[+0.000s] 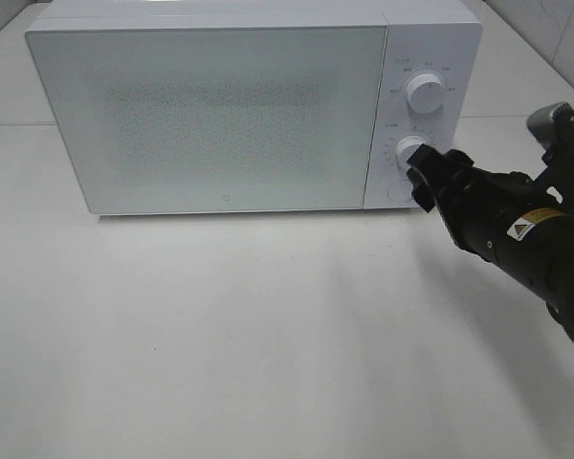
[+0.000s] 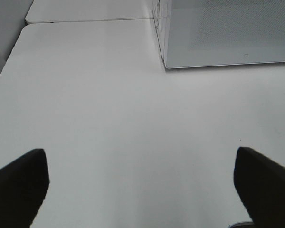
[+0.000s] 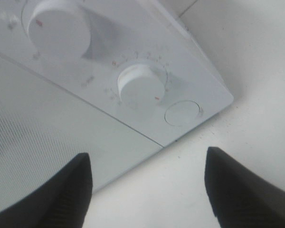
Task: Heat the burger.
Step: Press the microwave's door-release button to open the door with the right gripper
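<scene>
White microwave oven (image 1: 220,115) standing on a white table (image 1: 268,344), seen from the high camera; its frosted, dotted door (image 1: 201,115) is shut and takes up most of the front. The control panel at the door's right carries an upper knob (image 1: 425,91), a lower knob (image 1: 408,150) and, below that, a round button (image 1: 399,189).

The right gripper (image 1: 421,180) reaches in from the right edge and sits just in front of the lower knob, its black fingers (image 3: 61,194) spread apart with nothing between them (the right wrist view shows the knob and button beyond the tips, clear of both fingers). Whether a fingertip touches the knob cannot be told from the high view.

The left gripper (image 2: 140,153), seen only by its own wrist camera, hangs over bare table near the microwave's front left corner, fingers set wide apart and holding nothing.

The burger shows in none of the three views, and the door lets nothing be made out behind it, so its place cannot be told.
</scene>
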You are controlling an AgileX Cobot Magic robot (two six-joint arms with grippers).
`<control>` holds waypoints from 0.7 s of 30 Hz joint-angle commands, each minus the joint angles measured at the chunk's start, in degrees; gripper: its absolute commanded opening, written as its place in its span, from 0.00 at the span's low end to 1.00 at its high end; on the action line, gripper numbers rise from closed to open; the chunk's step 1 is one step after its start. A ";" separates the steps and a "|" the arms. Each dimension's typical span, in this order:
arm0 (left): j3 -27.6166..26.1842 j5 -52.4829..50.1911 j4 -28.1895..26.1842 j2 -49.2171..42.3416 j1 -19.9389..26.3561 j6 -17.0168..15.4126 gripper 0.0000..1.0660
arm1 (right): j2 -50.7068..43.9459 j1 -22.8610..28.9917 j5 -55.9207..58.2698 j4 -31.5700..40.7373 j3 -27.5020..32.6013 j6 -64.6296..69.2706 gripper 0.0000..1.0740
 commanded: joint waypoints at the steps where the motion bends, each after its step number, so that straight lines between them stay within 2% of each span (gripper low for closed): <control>1: 0.00 -0.86 -0.23 -0.17 0.11 0.11 0.92 | -3.21 -0.29 6.65 -0.69 0.11 -10.14 0.61; 3: 0.00 -0.86 -0.23 -0.17 0.11 0.11 0.92 | -6.65 -0.29 12.72 -0.69 0.11 -17.93 0.61; 9: 0.00 -0.86 -0.23 -0.17 0.11 0.11 0.92 | -12.03 -0.29 22.40 -0.69 -0.80 -28.65 0.61; 10: 0.00 -0.86 -0.23 -0.17 0.11 0.11 0.92 | -14.38 -0.29 27.39 -0.69 -1.55 -32.89 0.61; 17: 0.00 -0.86 -0.23 -0.17 0.11 0.11 0.92 | -20.91 -0.29 42.11 -0.86 -4.64 -42.97 0.61; 18: 0.00 -0.86 -0.23 -0.17 0.11 0.11 0.92 | -22.98 -0.29 47.96 -2.46 -5.90 -44.75 0.61; 20: 0.00 -0.86 -0.23 -0.17 0.11 0.11 0.92 | -24.18 -0.29 50.65 -3.61 -6.47 -44.92 0.61; 21: 0.00 -0.86 -0.23 -0.17 0.11 0.11 0.92 | -26.47 -0.29 56.67 -6.47 -7.91 -44.63 0.61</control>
